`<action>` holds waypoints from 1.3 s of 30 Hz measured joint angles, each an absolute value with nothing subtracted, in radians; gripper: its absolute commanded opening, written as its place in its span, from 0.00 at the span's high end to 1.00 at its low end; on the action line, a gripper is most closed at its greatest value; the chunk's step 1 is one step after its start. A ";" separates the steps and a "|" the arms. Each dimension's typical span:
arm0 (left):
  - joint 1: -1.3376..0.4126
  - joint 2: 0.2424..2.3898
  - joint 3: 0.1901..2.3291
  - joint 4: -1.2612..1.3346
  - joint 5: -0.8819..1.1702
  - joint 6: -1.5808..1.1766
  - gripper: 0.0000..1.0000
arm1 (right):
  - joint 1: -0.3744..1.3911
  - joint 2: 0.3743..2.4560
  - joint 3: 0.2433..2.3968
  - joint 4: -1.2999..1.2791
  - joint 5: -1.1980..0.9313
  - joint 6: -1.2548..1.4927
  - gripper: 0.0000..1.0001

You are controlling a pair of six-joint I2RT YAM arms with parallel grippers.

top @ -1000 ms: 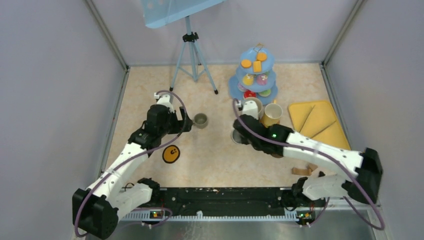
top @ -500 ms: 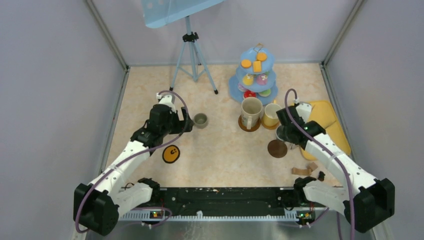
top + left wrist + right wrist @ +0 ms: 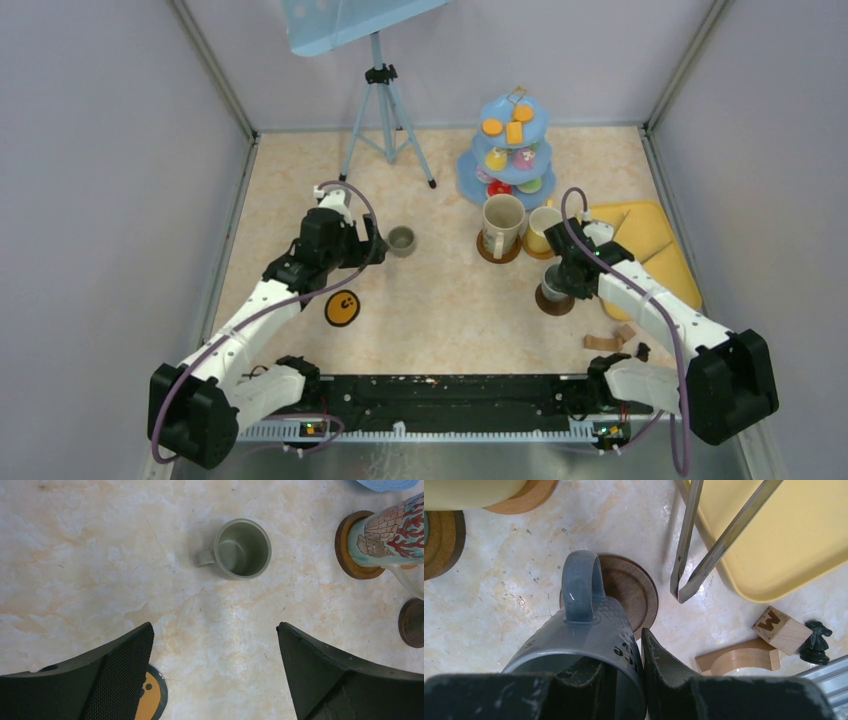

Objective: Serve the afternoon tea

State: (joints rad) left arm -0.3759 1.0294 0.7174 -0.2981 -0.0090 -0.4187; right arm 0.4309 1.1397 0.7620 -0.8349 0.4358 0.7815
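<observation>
My right gripper [image 3: 624,655] is shut on the rim of a small grey mug [image 3: 579,640], one finger inside and one outside. The mug hangs over a round brown coaster [image 3: 634,592]; I cannot tell whether they touch. In the top view this mug [image 3: 553,283] sits right of centre. The large cream mug [image 3: 502,218] and yellow mug [image 3: 543,228] stand on coasters before the light-blue cake stand [image 3: 513,150] with toy cakes. My left gripper [image 3: 215,627] is open, just short of the other small grey mug [image 3: 242,548].
Metal tongs [image 3: 704,545] lie across the flat yellow tray [image 3: 784,535] to the right. Wooden blocks [image 3: 744,657] and a black chess knight [image 3: 815,641] lie near the front right. An orange disc [image 3: 342,308] lies by the left arm. A tripod [image 3: 385,110] stands at the back.
My right arm swung from beside the cream mug to the right with the grey mug, then came down over the brown coaster. The left arm has stayed put.
</observation>
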 measured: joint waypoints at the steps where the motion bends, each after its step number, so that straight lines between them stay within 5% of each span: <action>1: -0.376 1.032 0.717 -0.297 -0.009 -0.419 0.01 | 0.429 1.140 0.757 -0.833 0.432 0.786 1.00; 16: -0.376 1.039 0.717 -0.292 -0.008 -0.419 0.01 | 0.400 1.150 0.708 -0.801 0.416 0.788 0.98; 21: -0.376 1.039 0.717 -0.291 -0.007 -0.419 0.01 | 0.400 1.150 0.693 -0.794 0.413 0.790 0.84; 28: -0.376 1.042 0.721 -0.292 0.007 -0.419 0.01 | 0.396 1.142 0.688 -0.791 0.410 0.794 0.44; 39: -0.348 1.092 0.754 -0.362 -0.071 -0.488 0.01 | 0.396 0.978 0.840 -0.884 0.429 0.737 0.29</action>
